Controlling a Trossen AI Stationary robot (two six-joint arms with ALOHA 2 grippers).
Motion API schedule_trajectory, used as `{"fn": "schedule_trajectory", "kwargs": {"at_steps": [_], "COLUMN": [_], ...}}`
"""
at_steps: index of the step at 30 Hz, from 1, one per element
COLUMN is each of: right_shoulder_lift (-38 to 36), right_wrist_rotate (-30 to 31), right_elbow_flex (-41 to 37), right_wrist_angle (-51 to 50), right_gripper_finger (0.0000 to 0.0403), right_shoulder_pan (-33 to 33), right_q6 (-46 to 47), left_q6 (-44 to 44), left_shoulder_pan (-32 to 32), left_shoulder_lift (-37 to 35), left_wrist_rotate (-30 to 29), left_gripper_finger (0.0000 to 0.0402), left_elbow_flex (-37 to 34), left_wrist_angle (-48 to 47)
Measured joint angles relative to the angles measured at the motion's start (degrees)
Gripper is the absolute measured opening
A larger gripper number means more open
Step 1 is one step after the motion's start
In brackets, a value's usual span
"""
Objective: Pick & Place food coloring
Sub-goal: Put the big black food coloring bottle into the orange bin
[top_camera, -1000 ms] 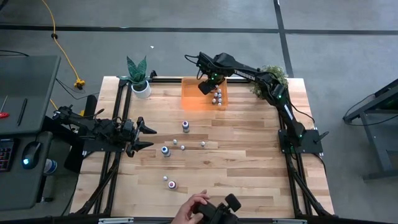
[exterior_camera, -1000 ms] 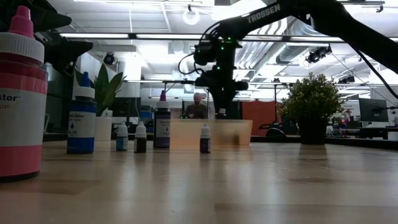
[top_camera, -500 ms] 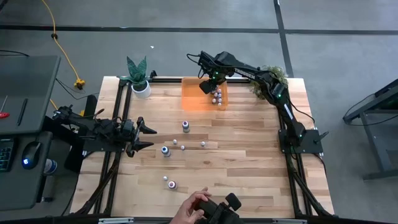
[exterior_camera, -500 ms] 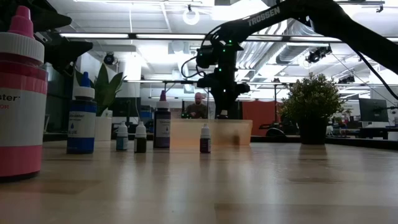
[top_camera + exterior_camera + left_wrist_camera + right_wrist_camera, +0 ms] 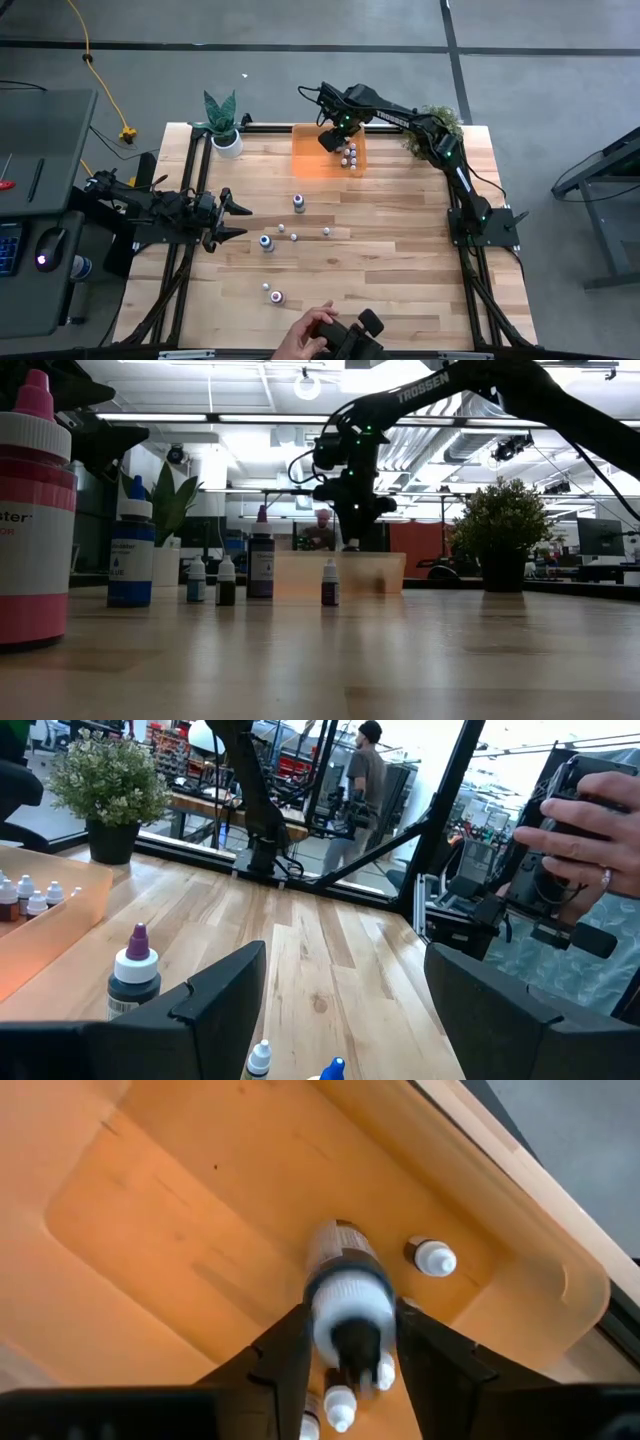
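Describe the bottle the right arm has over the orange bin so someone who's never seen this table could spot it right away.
Find the orange bin at the table's far edge, between the two potted plants. The right pincer hangs over it, its fingers on either side of one food coloring bottle with a pale ribbed collar and a dark tip. Unlike the small white-capped droppers standing on the bin floor, it sits up between the fingers.

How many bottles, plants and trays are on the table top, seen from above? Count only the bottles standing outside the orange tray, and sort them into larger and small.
Larger bottles: 3
Small bottles: 4
Potted plants: 2
Orange tray: 1
Total: 10
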Motion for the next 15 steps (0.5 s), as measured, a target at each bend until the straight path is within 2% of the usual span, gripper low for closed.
{"fn": "schedule_trajectory", "kwargs": {"at_steps": [15], "right_shoulder_lift": [-0.04], "right_wrist_rotate": [4.81], "right_elbow_flex": [0.02], "right_wrist_angle": [1.03], "right_gripper_finger": [0.0179], "right_shoulder_pan": [0.02], "right_q6": [-1.44], "left_q6": [0.00], "left_shoulder_pan": [0.00], "left_shoulder_lift": [0.00], "left_wrist_rotate": [0.00], "left_gripper_finger": [0.0271], "left_elbow_flex": [0.00], "left_wrist_angle": [0.00]}}
